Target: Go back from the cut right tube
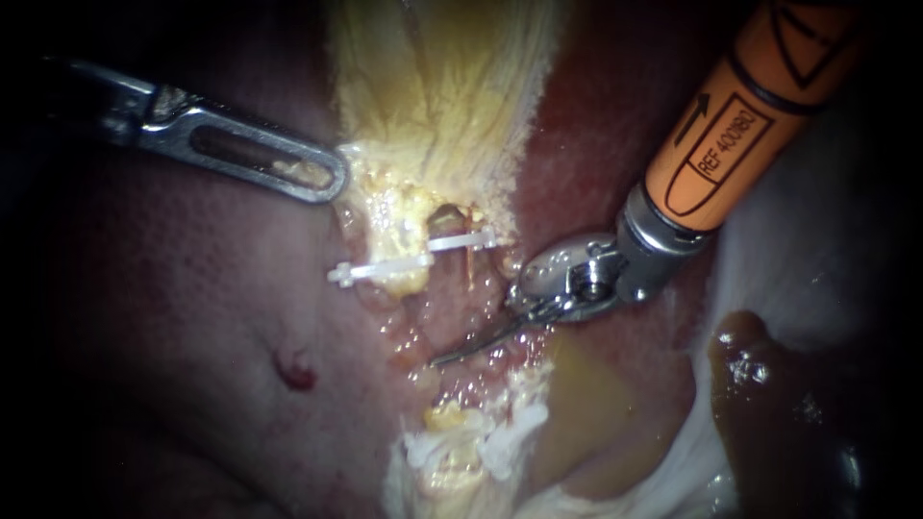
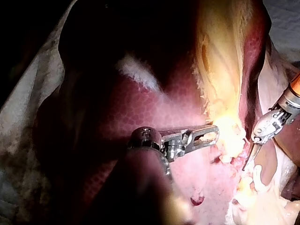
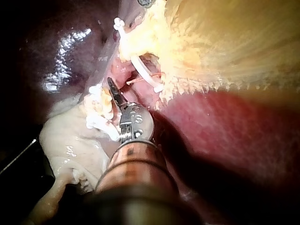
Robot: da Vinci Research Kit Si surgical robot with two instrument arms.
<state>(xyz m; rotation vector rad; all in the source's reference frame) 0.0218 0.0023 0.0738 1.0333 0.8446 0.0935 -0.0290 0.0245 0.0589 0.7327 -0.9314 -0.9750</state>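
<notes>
A white clip (image 1: pixel 413 258) crosses the upper yellow stump of the cut tube (image 1: pixel 444 223), just under the gallbladder (image 1: pixel 442 86). More white clips (image 1: pixel 486 444) sit on the lower stump, with a raw gap between the two ends. My right instrument (image 1: pixel 438 361), orange-shafted with thin curved blades, lies with its blades shut in that gap, touching nothing firmly. In the right wrist view the blade tip (image 3: pixel 110 83) points between the upper clip (image 3: pixel 145 75) and the lower clips (image 3: pixel 101 121). My left instrument (image 1: pixel 335 179) is shut on the gallbladder's edge, also seen in the left wrist view (image 2: pixel 214 135).
Dark red liver (image 1: pixel 192 317) fills the left side, with a small bleeding spot (image 1: pixel 296 373). Yellow-brown fluid (image 1: pixel 586 404) pools below the right instrument's wrist. Pale tissue (image 1: pixel 817 250) and a dark brown lump (image 1: pixel 760 370) lie to the right.
</notes>
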